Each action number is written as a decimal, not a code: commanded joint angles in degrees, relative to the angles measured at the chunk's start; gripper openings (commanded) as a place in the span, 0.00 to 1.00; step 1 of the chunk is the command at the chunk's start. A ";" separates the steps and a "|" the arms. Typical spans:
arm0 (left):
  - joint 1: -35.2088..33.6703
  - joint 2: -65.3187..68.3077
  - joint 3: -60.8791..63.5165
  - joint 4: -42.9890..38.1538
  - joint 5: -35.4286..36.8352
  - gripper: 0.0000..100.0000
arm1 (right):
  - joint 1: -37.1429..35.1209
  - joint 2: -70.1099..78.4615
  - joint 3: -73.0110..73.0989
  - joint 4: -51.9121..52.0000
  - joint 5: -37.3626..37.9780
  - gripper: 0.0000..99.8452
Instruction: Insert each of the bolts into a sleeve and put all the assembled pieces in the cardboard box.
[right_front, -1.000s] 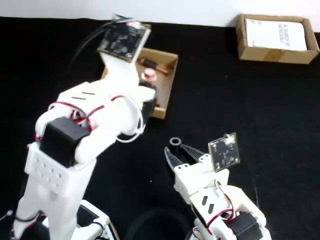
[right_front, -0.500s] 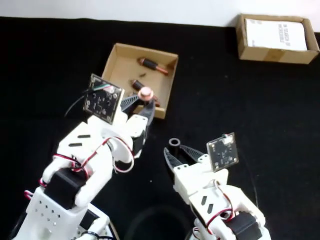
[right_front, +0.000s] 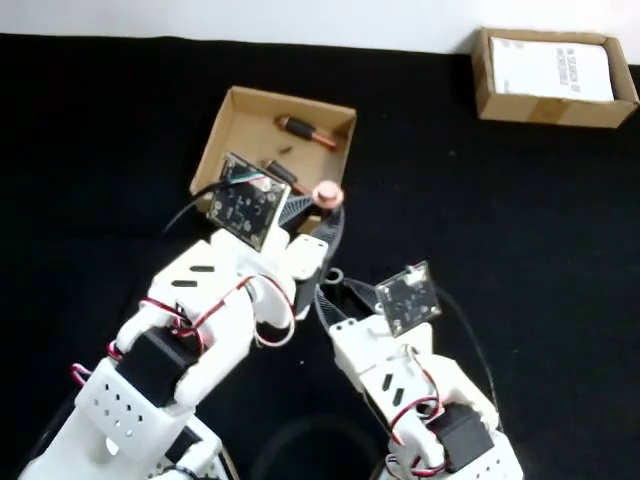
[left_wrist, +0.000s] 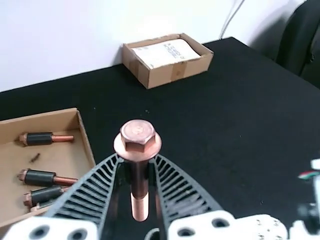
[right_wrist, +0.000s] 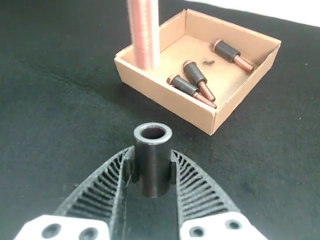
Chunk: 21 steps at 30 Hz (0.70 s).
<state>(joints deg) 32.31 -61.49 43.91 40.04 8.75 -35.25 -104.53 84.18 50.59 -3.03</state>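
Left claw (left_wrist: 136, 162) clamping copper bolt (left_wrist: 137, 142), right claw (right_wrist: 152, 152) clamping black sleeve (right_wrist: 152, 172), sleeve barely visible from above

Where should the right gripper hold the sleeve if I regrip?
Grip the sleeve low on its round outer wall, coming level from the side. It stands upright, bore open on top; that end should stay free for the bolt.
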 joint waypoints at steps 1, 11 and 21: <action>0.92 0.31 -2.86 -1.32 2.29 0.01 | -0.13 -0.13 -0.04 -2.77 0.53 0.01; 0.48 0.22 0.57 -1.23 9.23 0.01 | -0.13 -0.22 1.45 -5.23 0.62 0.01; 0.48 0.04 5.58 -1.23 9.23 0.01 | -0.04 -0.31 1.19 -5.23 0.62 0.01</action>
<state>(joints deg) 32.66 -61.14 49.27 40.04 17.54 -35.25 -104.53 85.93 46.81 -3.03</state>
